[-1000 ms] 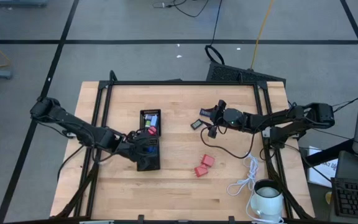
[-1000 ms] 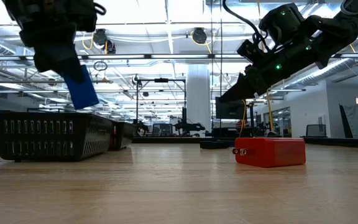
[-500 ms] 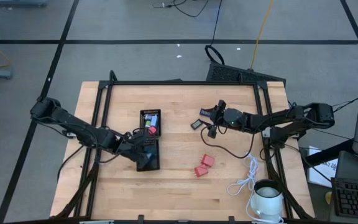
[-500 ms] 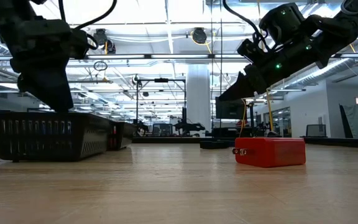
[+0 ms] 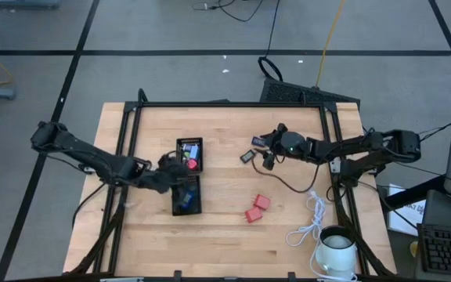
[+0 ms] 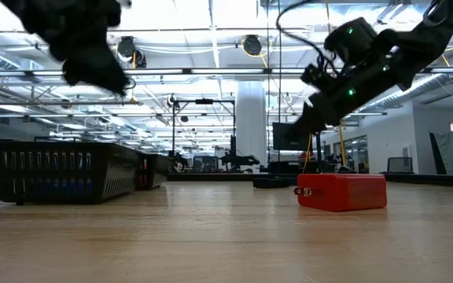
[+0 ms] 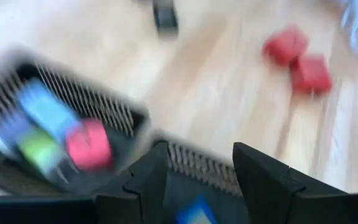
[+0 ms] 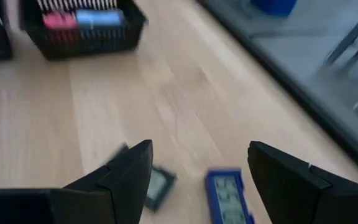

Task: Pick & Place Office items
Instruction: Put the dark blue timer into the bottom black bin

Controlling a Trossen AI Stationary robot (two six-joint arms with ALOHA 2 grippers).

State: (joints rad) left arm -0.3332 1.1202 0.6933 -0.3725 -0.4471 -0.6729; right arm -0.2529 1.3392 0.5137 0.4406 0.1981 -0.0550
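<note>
Two black mesh trays lie end to end. The far tray (image 5: 180, 143) holds blue, green and pink-red pieces (image 7: 87, 144). The near tray (image 5: 197, 205) holds a blue piece (image 5: 184, 197). My left gripper (image 5: 175, 178) hovers open above the near tray's left rim, with that blue piece (image 7: 194, 211) below its fingers (image 7: 157, 171). My right gripper (image 5: 268, 152) hangs open over a small black piece (image 8: 155, 184) and a blue piece (image 8: 229, 194) lying flat on the table. Two red blocks (image 5: 257, 208) rest on the wood nearer the front.
A white coiled cable (image 5: 308, 223) and a white mug (image 5: 337, 249) sit at the table's near right corner. A black frame rail (image 5: 233, 104) runs round the tabletop. Bare wood lies between the trays and the red block (image 6: 340, 191).
My left gripper, which held a blue piece above the near tray, went down into the tray, let the piece go, then rose. The blue piece now lies in the near tray.
</note>
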